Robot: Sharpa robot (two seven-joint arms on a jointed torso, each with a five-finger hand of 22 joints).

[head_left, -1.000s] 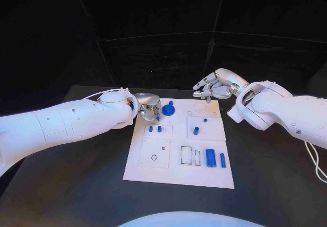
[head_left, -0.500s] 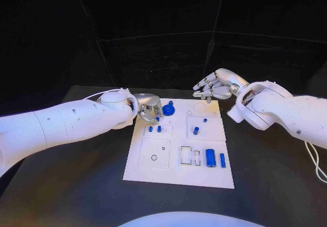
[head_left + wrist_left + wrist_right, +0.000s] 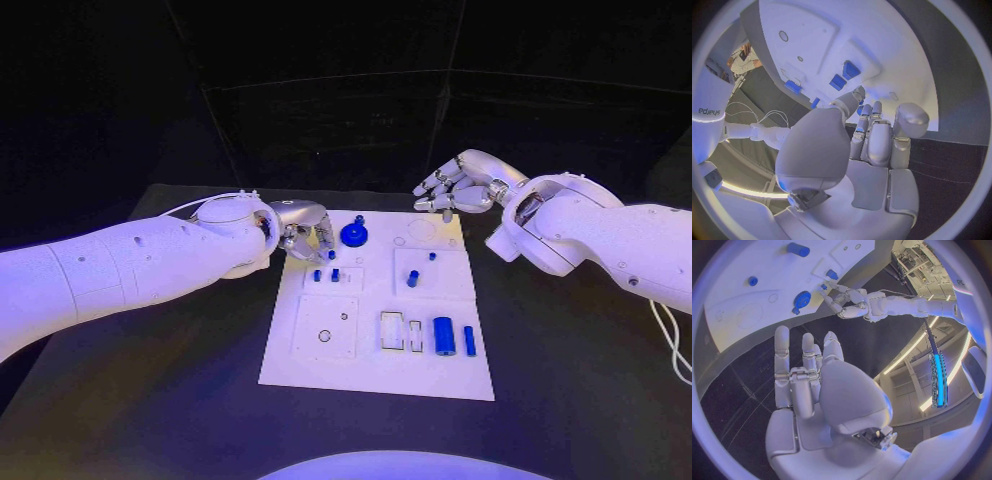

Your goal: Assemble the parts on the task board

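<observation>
The small blue parts [image 3: 446, 334] on the white board [image 3: 379, 370] mid-table look light, rigid and slick, best pinched across their sides. The left hand [image 3: 306, 232], at the board's ten o'clock corner, has its fingers curled, whether on anything I cannot tell; the right hand [image 3: 456, 188], at one o'clock, holds its empty fingers half curled.

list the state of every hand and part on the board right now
left silver hand: nearly closed, holding nothing, at the board's far left corner
right silver hand: part open, fingers half curled, above the board's far edge
white task board: flat on the table
round blue knob: seated on the board
large blue cylinder: lying flat
</observation>
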